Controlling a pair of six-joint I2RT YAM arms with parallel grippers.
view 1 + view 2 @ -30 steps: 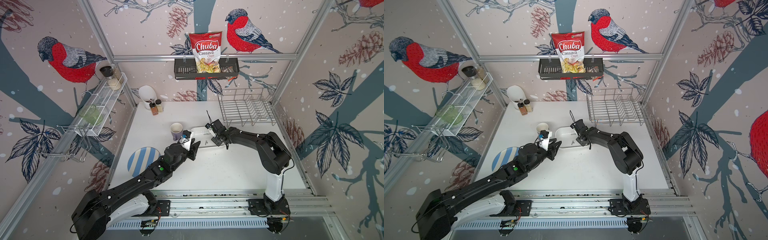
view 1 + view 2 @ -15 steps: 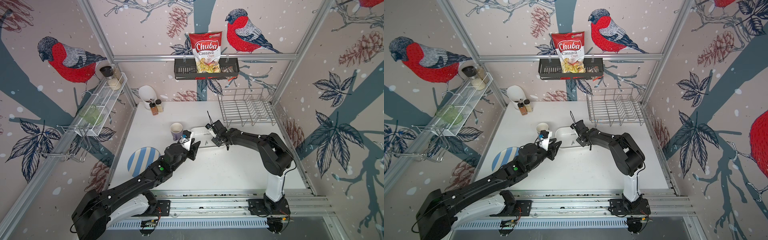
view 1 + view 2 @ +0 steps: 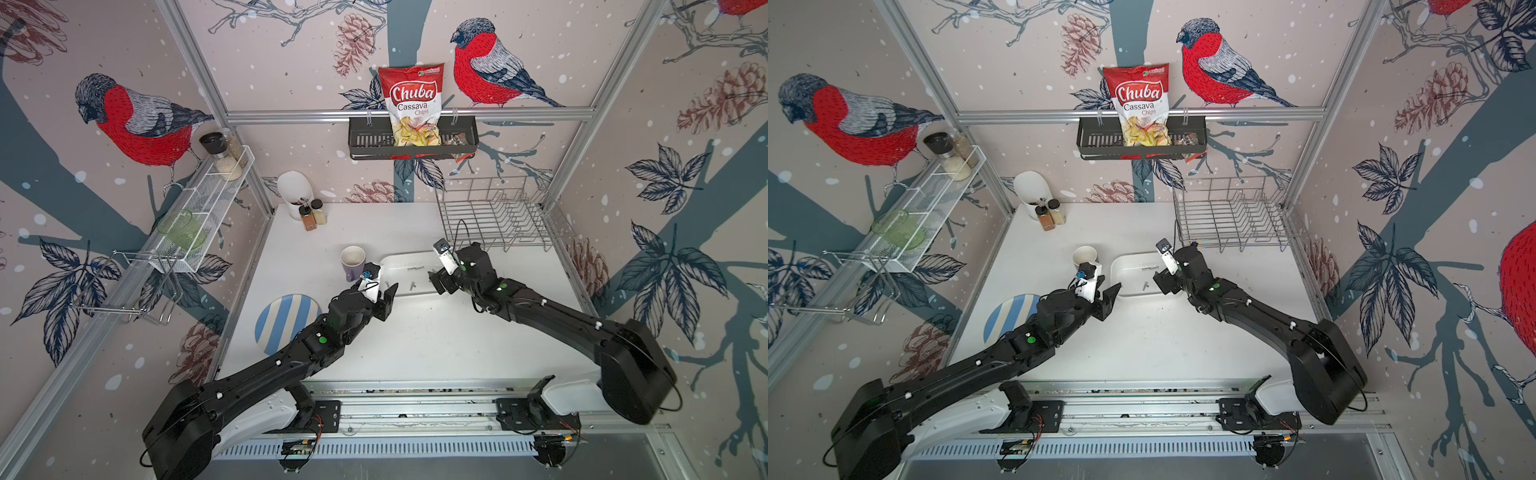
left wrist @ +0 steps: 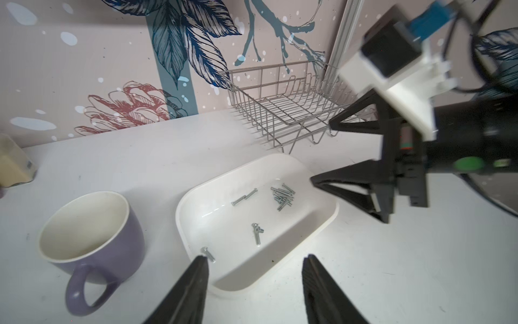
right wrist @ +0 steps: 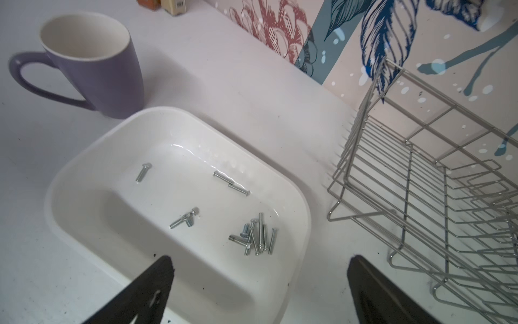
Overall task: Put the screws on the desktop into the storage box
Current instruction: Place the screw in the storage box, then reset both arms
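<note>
The white storage box (image 3: pixel 399 266) (image 3: pixel 1129 266) sits mid-desktop (image 3: pixel 415 332) beside a purple mug. Several silver screws lie inside it: a cluster (image 4: pixel 283 195) (image 5: pixel 256 235) at one end and a few scattered singles. One single screw (image 4: pixel 208 254) lies just off a tip of my left gripper (image 4: pixel 256 256) (image 3: pixel 384 297). That gripper hangs open over the box's near-left corner, holding nothing. My right gripper (image 5: pixel 260 258) (image 3: pixel 438 282) (image 4: pixel 322 151) stands wide open over the box's right end, also holding nothing. I see no screws on the desktop outside the box.
The purple mug (image 3: pixel 352 262) (image 5: pixel 89 56) stands just left of the box. A wire dish rack (image 3: pixel 494 216) is close behind the right gripper. A blue striped plate (image 3: pixel 286 322) lies under the left arm. Spice jars (image 3: pixel 312 214) stand at the back left.
Both grippers have opened, the right one from shut to wide. The left arm stays almost where it was at the box, but the right arm has swung round, its elbow now further right.
</note>
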